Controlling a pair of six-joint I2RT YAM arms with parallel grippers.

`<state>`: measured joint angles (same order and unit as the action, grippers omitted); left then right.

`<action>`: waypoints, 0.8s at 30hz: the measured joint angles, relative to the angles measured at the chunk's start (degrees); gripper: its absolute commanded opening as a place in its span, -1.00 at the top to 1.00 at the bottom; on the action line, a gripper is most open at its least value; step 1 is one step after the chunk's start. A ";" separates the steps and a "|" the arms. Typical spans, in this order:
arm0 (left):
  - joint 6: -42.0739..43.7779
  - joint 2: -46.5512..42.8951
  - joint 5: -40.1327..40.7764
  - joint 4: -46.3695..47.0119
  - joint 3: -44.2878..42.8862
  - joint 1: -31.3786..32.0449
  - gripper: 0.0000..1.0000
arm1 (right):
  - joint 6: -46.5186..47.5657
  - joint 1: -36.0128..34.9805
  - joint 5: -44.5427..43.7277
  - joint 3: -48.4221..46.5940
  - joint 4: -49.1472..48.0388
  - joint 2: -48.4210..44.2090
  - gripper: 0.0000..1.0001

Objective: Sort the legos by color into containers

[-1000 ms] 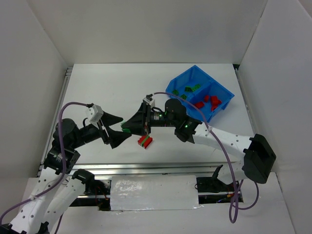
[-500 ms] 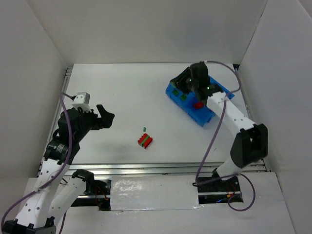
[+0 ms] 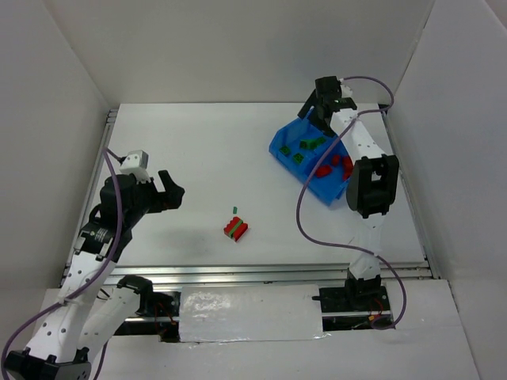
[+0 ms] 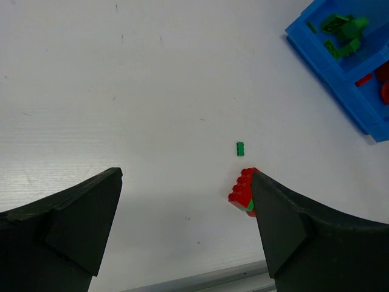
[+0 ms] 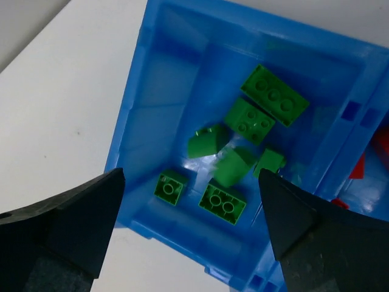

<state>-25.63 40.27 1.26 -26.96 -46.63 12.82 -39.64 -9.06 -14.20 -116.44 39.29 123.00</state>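
Table [image 3: 182, 142] middle: lots of bare room. Only red-green stack [image 3: 236, 229] and tiny green bit [image 3: 234, 210] just beside it sit there. Left gripper [image 4: 185, 176] spread wide, nothing between fingers, bare table ahead up to stack. Blue bin [image 3: 279, 148] fills far right corner. Right gripper [image 5: 189, 179] hangs spread over it. Green bricks [image 5: 249, 121] crowd that side's floor. Bin walls and divider [image 5: 349, 143] box it in. White side walls [image 3: 71, 119] shut table edges.

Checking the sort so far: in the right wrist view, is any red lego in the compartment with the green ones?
No, that compartment holds only green legos; the red ones lie beyond the divider.
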 measured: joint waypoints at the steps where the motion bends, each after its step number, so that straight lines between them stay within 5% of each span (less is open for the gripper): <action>1: 0.00 0.04 0.00 -0.07 0.00 0.00 -0.99 | 1.05 0.02 0.44 -0.02 0.35 0.15 -0.99; 7: -0.13 0.48 1.60 -0.74 -0.42 -0.09 -0.99 | 5.35 -3.32 0.59 2.49 0.44 -3.80 -0.99; 12: -1.70 0.55 6.03 -2.58 -1.18 -0.63 -0.99 | 3.91 -20.33 -4.39 18.73 -0.96 -19.04 -0.99; 18: -1.99 0.79 7.26 -3.08 -1.51 -0.96 -0.99 | -11.26 -44.96 -11.15 32.83 -0.04 -26.86 -0.99; 24: -1.77 0.50 5.46 -3.04 -1.51 -1.01 -0.99 | -25.00 -49.90 -14.40 33.57 4.07 -19.93 -0.99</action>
<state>-27.40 40.77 6.72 -30.00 -48.14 11.81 -64.64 -58.96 -28.60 -82.87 43.35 103.07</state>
